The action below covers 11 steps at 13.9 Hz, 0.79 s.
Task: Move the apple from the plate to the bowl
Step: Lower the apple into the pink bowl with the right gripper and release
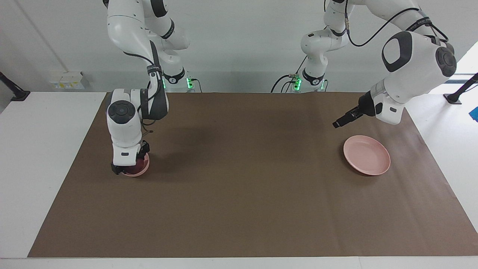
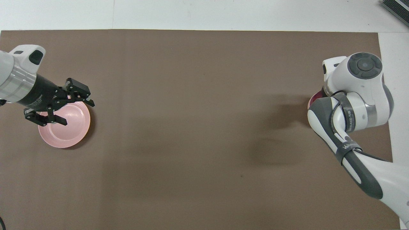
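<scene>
While the right end effector [image 1: 131, 167] sinks into the bowl [image 1: 141, 171], grip unreadable, apple [image 2: 317, 95] apparently inside, left end effector [image 2: 68, 107] wide over plate [image 2: 65, 135].

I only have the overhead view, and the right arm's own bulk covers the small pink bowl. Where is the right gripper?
Observer: In the facing view the right gripper is down at the small, deep pink bowl, which stands toward the right arm's end of the table.
Operator: Is the small dark red apple in there? I only see a sliver of red.
Observer: Yes. The small dark red apple shows inside the bowl, right under the gripper.
Operator: From above, the left gripper looks as if it sits on the wide pink plate.
Observer: It does not. The left gripper hangs in the air, clear of the wide, shallow pink plate.
</scene>
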Available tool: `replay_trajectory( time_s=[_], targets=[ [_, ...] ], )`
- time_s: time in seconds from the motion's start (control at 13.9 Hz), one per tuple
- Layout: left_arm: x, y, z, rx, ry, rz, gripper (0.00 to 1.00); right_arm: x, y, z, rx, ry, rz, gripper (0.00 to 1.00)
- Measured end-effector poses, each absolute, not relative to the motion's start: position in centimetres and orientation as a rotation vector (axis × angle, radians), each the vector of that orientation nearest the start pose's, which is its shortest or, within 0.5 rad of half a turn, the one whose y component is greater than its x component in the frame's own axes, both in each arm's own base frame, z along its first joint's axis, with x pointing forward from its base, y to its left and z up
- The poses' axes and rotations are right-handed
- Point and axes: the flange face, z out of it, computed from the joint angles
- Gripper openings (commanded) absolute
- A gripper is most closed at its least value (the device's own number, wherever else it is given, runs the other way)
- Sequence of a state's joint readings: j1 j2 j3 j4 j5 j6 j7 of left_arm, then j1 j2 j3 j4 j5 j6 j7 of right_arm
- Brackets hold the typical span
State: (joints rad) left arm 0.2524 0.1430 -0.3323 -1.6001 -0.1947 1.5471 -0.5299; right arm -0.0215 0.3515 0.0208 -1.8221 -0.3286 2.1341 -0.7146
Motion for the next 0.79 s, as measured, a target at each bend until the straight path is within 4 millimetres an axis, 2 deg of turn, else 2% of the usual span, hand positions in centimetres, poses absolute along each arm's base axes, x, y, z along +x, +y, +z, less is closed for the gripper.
replay_trajectory(
  time_s=[0.22, 0.36, 0.57, 0.79],
  targets=[
    [58.3, -4.0, 54.8, -3.211, -0.384, 0.289, 1.00, 63.2, -1.8, 33.7, -3.037, -1.454, 0.223, 0.00],
    [58.3, -2.6, 55.2, -3.227, -0.205, 0.261, 1.00, 63.2, -2.1, 33.4, -3.039, -1.452, 0.210, 0.00],
    [58.1, -0.9, 55.9, -3.229, -0.082, 0.226, 1.00, 63.2, -2.2, 32.9, -3.036, -1.449, 0.220, 0.00],
    [57.6, -0.8, 57.3, -3.204, -0.047, 0.185, 1.00, 63.2, -2.1, 32.8, -3.045, -1.427, 0.218, 0.00]
  ],
)
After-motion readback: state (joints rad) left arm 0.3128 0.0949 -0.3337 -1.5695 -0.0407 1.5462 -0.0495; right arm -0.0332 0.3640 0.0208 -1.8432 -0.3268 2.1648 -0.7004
